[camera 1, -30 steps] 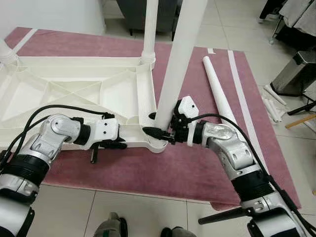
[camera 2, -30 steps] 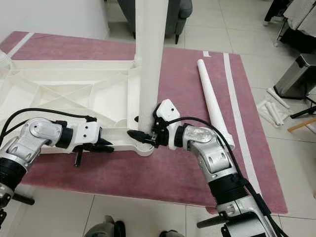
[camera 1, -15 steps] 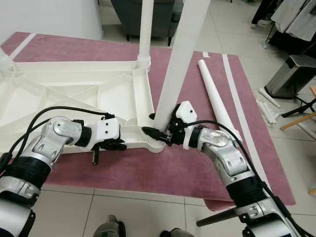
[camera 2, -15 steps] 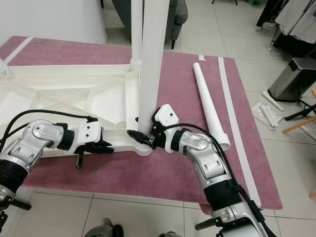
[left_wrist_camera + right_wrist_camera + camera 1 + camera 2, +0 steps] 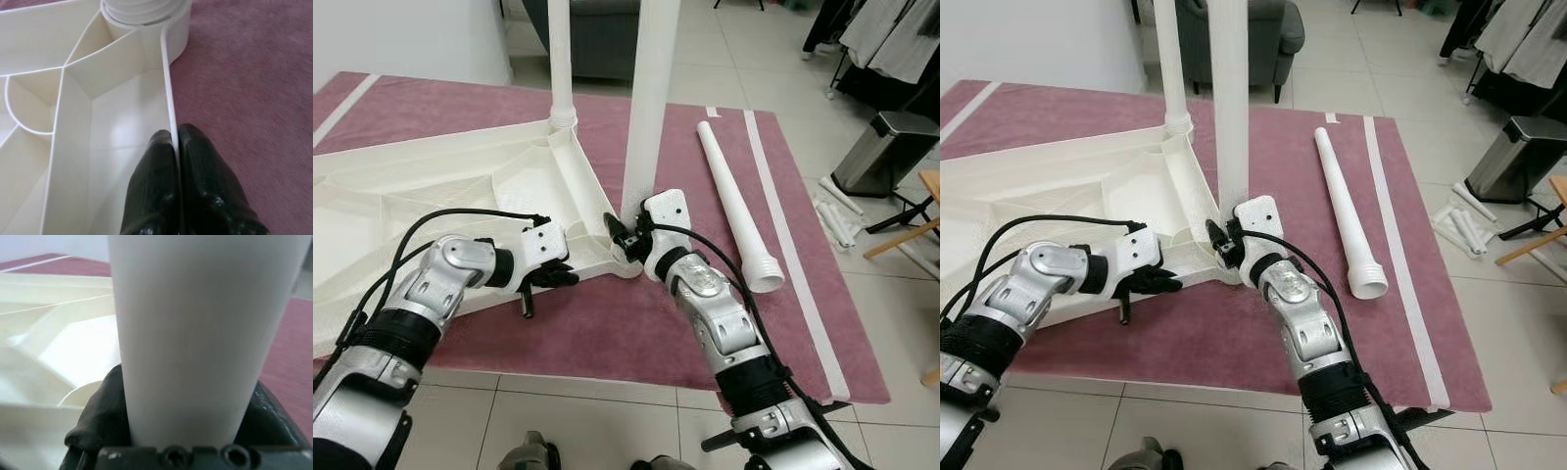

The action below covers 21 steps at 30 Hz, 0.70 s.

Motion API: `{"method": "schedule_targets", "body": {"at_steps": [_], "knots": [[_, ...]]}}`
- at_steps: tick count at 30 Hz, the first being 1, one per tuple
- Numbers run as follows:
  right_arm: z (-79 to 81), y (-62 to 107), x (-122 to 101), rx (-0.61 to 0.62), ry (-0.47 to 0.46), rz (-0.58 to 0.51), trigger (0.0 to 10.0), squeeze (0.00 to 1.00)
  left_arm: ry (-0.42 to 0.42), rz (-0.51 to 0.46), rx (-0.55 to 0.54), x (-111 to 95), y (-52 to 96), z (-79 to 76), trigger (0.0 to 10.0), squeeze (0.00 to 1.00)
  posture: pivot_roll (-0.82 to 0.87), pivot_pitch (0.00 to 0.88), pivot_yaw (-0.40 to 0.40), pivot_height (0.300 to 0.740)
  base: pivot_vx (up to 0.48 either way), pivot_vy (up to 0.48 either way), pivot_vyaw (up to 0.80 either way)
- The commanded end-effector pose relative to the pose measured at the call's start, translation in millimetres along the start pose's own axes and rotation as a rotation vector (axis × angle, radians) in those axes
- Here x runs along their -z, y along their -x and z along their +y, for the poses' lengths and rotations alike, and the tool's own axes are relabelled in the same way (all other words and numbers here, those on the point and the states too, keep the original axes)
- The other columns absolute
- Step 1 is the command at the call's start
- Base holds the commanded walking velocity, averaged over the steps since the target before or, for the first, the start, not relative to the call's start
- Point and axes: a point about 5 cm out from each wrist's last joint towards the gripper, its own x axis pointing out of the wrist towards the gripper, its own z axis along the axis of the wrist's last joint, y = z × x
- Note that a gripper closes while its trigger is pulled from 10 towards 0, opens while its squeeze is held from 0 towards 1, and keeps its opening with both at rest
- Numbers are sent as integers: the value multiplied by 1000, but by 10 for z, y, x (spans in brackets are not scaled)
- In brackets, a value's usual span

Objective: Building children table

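Note:
The white plastic tabletop [image 5: 460, 191] lies upside down on a dark red rug. One white leg [image 5: 560, 59] stands in its far corner. A second leg [image 5: 646, 108] stands upright in the near corner socket, and my right gripper [image 5: 625, 235] is shut around its base, with black fingers [image 5: 98, 421] on either side of it. My left gripper [image 5: 563, 277] is shut on the tabletop's near rim [image 5: 168, 103], just left of that corner, with its fingertips [image 5: 159, 147] pinching the thin wall. A third leg [image 5: 734, 211] lies loose on the rug to the right.
A metal bin [image 5: 886, 152] and some small white parts [image 5: 837, 220] sit on the tiles beyond the rug's right edge. A grey armchair [image 5: 1273, 29] stands behind the rug. Clothes hang at the top right. Bare tile floor lies in front of the rug.
The tabletop has swung round on the rug, so its near edge now slants toward me on the left. The held leg stands straighter. Both grippers keep their hold; the camera has shifted.

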Motion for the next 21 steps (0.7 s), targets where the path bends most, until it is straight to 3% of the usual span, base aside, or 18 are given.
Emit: {"method": "schedule_targets", "body": {"at_steps": [1, 7, 15, 16, 19, 20, 21], "knots": [[-264, 258, 809, 220, 20, 401, 0, 0, -111, -199, 32, -430, -35, 43, 0, 0, 109, 94, 25, 740, 0, 0, 0], [-117, 312, 828, 351, -40, 407, 0, 0, -93, -206, 45, -440, -126, 5, 0, 0, 103, 98, 29, 740, 0, 0, 0], [-102, 322, 849, 399, -39, 425, 0, 0, -83, -201, 41, -425, -121, 20, 0, 0, 106, 99, 27, 740, 0, 0, 0], [-110, 314, 842, 404, -34, 422, 1922, 0, -81, -199, 40, -418, -118, 21, 0, 0, 106, 99, 27, 740, 0, 0, 0], [-110, 314, 842, 404, -34, 422, 1922, 0, -81, -199, 40, -418, -118, 21, 0, 0, 106, 99, 27, 740, 0, 0, 0], [-116, 300, 821, 403, -31, 408, 10000, 0, -79, -197, 38, -411, -114, 21, 0, 0, 110, 98, 24, 740, 0, 0, 0], [-116, 300, 821, 403, -31, 408, 10000, 0, -79, -197, 38, -411, -114, 21, 0, 0, 110, 98, 24, 740, 0, 0, 0]]}}
